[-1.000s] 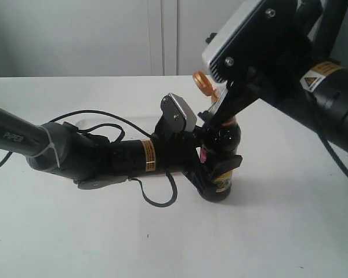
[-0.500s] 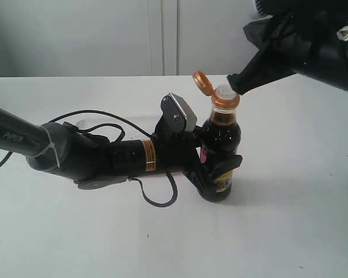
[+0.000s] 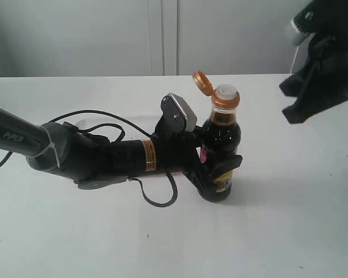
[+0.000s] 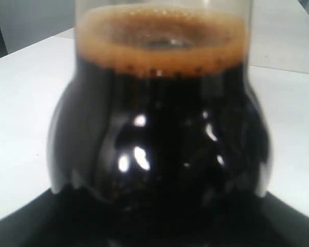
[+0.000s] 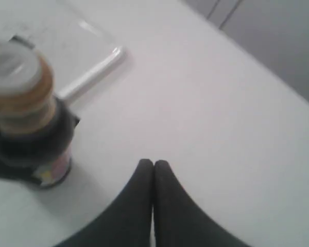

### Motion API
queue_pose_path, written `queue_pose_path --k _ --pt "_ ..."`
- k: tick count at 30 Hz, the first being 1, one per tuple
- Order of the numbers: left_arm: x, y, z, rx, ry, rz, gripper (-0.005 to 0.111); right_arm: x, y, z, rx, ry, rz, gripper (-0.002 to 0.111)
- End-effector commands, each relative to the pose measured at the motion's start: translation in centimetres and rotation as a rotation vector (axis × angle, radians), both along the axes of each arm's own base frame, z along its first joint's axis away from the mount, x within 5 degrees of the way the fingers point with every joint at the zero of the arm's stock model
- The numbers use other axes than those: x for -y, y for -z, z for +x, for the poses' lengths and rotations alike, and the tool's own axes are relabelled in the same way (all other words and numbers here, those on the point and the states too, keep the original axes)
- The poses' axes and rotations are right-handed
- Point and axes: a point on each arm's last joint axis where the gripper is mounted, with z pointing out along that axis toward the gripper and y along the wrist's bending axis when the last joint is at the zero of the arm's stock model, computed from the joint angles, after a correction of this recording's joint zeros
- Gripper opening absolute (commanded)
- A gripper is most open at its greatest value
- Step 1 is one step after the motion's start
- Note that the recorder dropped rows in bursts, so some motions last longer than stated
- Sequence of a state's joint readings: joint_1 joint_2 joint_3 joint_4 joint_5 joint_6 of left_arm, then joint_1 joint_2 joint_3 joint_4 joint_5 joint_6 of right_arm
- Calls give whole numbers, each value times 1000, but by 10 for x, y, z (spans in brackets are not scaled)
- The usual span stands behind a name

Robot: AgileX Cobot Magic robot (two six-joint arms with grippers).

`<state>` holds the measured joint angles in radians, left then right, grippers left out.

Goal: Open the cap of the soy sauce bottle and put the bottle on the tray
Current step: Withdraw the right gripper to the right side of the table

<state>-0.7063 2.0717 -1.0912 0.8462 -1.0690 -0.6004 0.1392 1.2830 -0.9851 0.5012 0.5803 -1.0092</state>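
Orange cap (image 3: 202, 82) now flipped open, our right end effector (image 5: 153, 165) has withdrawn, fingers pressed together, while the left end effector (image 3: 211, 174) pinches the bottle (image 3: 220, 150) for traying.

From here, the left claw (image 3: 216, 174) hides my soy sauce bottle's (image 3: 219, 152) label, and the tray (image 5: 67, 49) is blurred, edge-cropped.

Even, soft overhead light; wrist views blurred.

Worktop (image 3: 290, 231) bright, near washed out. Faint soft shadow right of the soy sauce bottle (image 3: 220, 150) base. Small white glints on the bottle's dark glass in left wrist view, bottle too close, out of focus. Right wrist view soft throughout; right pincer (image 5: 153, 164) a dark smear. Exterior view sharper, slightly grainy.
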Motion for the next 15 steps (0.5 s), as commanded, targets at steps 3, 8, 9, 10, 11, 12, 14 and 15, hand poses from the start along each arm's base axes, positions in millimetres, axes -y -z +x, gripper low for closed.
queue_pose_path --k 3,8,9,10,11,12,14,15 --pt "-4 19 0 -38 -33 142 0 28 45 15 -327 249 -210 0" --pt "-5 19 1 -58 -46 151 0 33 59 21 -408 412 -171 0" --pt "-5 19 1 -61 -47 151 0 33 65 21 -454 414 -185 0" --pt "-5 19 1 -61 -47 151 0 32 68 22 -472 416 -186 0" --pt "-5 19 1 -61 -47 151 0 32 72 24 -484 422 -180 0" --pt "-5 19 1 -61 -47 151 0 31 74 25 -486 425 -169 0" --pt "-4 18 0 -60 -42 140 0 28 76 29 -477 429 -133 0" --pt "-4 18 0 -59 -37 131 0 27 76 31 -464 431 -116 0"
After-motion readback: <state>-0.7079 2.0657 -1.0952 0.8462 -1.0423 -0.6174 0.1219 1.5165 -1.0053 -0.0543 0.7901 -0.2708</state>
